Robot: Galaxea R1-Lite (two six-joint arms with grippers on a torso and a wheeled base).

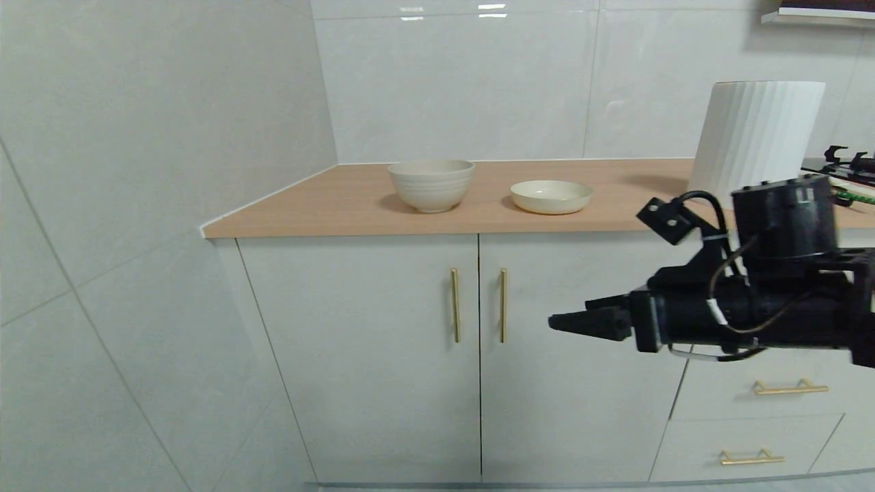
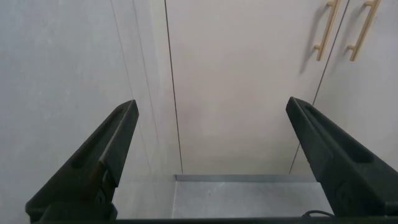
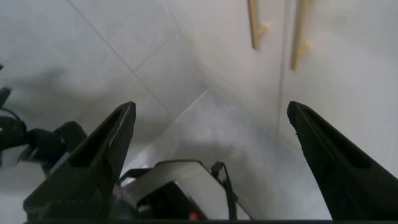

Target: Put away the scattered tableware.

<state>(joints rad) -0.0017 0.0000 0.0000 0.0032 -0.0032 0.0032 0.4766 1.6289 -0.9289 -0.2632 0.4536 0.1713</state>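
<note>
Head view: noted deep bowl (image 1: 431,184) and shallow dish (image 1: 552,197) sitting apart on wooden counter (image 1: 328,203), bowl left of dish, both above closed cabinet doors (image 1: 369,355). Spotted white ribbed container (image 1: 755,137) farther right on same counter. Found right gripper (image 1: 571,321) near and low, in front of the right door, below counter height, well apart from both pieces; jaws spread wide, nothing held. Found left gripper (image 2: 211,104) likewise spread and empty, facing the lower cabinet front. Judged nothing put away yet. Risks: could clip counter edge when rising toward dish; could shove dish into bowl or off near edge on a flat approach; could slip off dish's low smooth rim.
</note>
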